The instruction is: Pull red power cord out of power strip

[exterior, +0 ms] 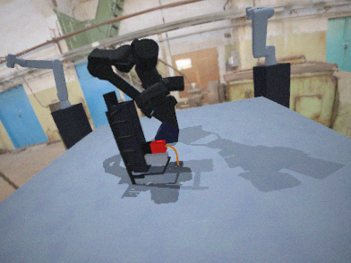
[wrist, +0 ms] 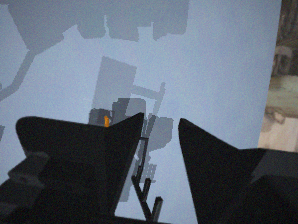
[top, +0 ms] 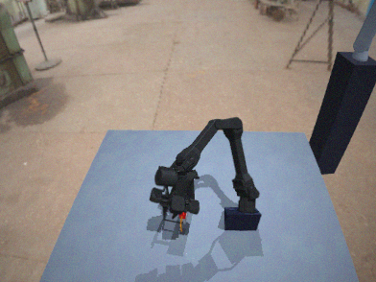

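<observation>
And there was the gripper [wrist: 161, 119], pointing straight down at the blue-grey table [exterior: 278, 210], its two dark fingers partly spread with a plain gap of table top showing between the tips in the wrist view, and nothing pinched between them. From the exterior view the arm [exterior: 148, 96] was folded over and hanging low just above the red plug [exterior: 158, 147], though whether the fingertips touched the plug could not be told from there. The plug sat low beside the black power strip [exterior: 126, 136], which stood upright and leaned a little, and the plug rested on top of a small grey block [exterior: 156, 159]. A thin orange cord [exterior: 175, 156] curled out of the plug's far side and looped down to a small grey piece near the table, out to the side of the strip. From the top camera the wrist covered nearly everything: only a sliver of the red plug [top: 182, 215] peeked out beneath the gripper [top: 179, 211], with a short streak of orange just below it. In the wrist view a speck of the orange cord [wrist: 106, 120] showed just above the left finger's edge, and a thin dark wire frame [wrist: 142, 187] rose between the fingers lower down; the plug itself was hidden there
</observation>
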`<state>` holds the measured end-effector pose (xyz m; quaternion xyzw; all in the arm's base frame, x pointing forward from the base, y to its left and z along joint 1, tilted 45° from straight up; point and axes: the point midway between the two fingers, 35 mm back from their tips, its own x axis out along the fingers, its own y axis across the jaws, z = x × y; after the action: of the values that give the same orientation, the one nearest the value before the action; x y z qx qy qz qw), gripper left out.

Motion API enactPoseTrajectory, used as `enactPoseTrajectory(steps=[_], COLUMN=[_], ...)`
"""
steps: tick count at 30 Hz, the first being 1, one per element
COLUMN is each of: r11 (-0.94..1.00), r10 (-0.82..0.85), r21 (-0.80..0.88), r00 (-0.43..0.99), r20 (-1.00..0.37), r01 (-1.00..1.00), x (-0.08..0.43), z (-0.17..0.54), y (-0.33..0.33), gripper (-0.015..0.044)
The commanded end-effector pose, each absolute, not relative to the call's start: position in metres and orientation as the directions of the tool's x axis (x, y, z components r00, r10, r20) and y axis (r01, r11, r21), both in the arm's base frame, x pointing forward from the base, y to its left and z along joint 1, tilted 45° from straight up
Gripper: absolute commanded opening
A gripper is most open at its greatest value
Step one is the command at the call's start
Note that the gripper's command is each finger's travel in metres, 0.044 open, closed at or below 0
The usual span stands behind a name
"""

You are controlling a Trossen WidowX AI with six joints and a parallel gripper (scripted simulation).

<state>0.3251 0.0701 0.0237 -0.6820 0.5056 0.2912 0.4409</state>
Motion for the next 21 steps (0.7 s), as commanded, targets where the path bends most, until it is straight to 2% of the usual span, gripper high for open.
enactPoseTrajectory(steps=[1, 3, 21], r11=[0.219, 0.247, 0.247], r10=[-0.67, -0.69, -0.69], r21=[-0.119, -0.108, -0.108], r00=[-0.061, -0.096, -0.096], r20=[-0.74, -0.718, -0.718], r01=[-0.968, -0.963, -0.963], x=[0.292, 0.289, 0.286], z=[-0.005, -0.007, 0.0], y=[0.028, 0.024, 0.018], gripper=[0.016, 0.016, 0.016])
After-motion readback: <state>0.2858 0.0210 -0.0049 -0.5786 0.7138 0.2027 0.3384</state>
